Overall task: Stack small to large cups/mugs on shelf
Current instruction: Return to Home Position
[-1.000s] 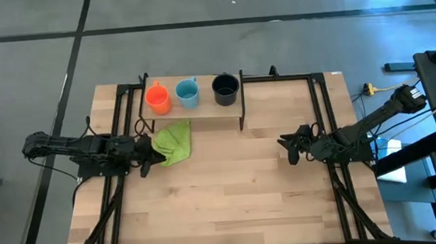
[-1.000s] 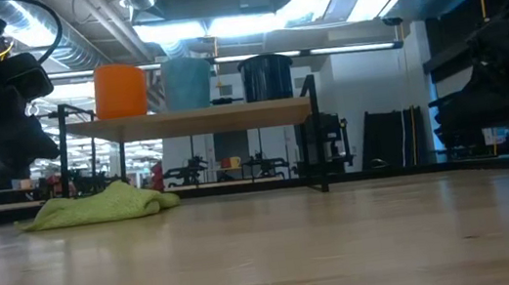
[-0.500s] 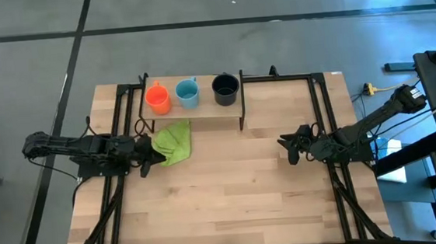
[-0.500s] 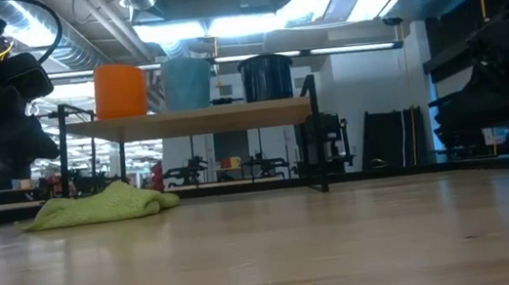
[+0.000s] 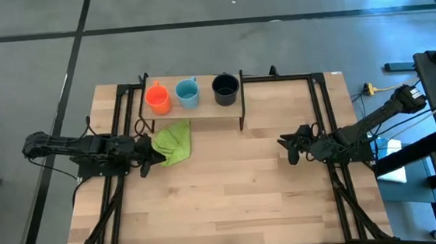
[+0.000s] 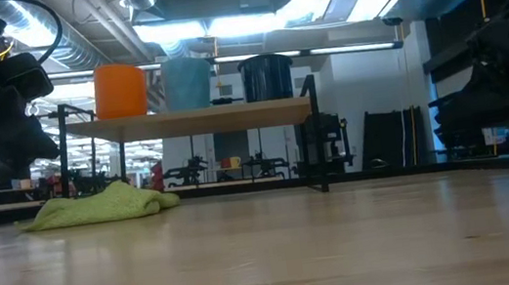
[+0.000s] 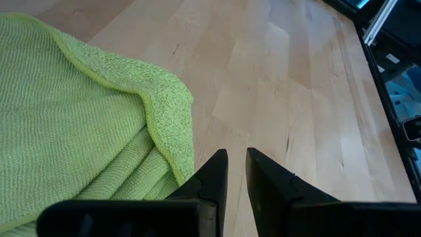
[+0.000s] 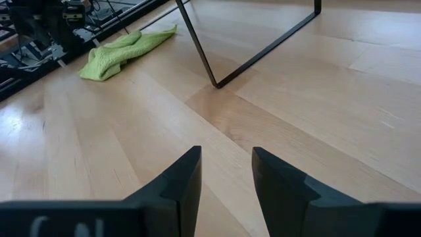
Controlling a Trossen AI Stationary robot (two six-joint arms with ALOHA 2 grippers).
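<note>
I see all three mugs standing upright in a row on the shelf point(image 5: 202, 114), at the far edge of the table point(image 5: 232, 199). The small orange mug point(image 5: 157, 99) is at the end nearer my left arm, the light blue mug point(image 5: 187, 93) is in the middle, and the dark navy mug point(image 5: 225, 89) is at the end nearer my right arm. They stand side by side, close together, none inside another; from the low camera I cannot tell whether the neighbours touch.

A green cloth point(image 5: 173, 142) lies crumpled on the table just in front of the shelf's orange-mug end.

My left pincer point(image 7: 237, 155) hangs low over the table at the left side, right beside the cloth's near edge. Its fingers are drawn almost together with only a thin slit between them, and they grip nothing. In its wrist camera the cloth's folded hem runs up against one finger; I cannot tell whether it actually touches.

My right pincer point(image 8: 227, 153) sits over the right side of the table, well apart from the shelf, with its fingers parted and nothing between them. Its wrist camera looks across bare wood to one black leg point(image 8: 197, 45) of the shelf, with the cloth beyond it
</note>
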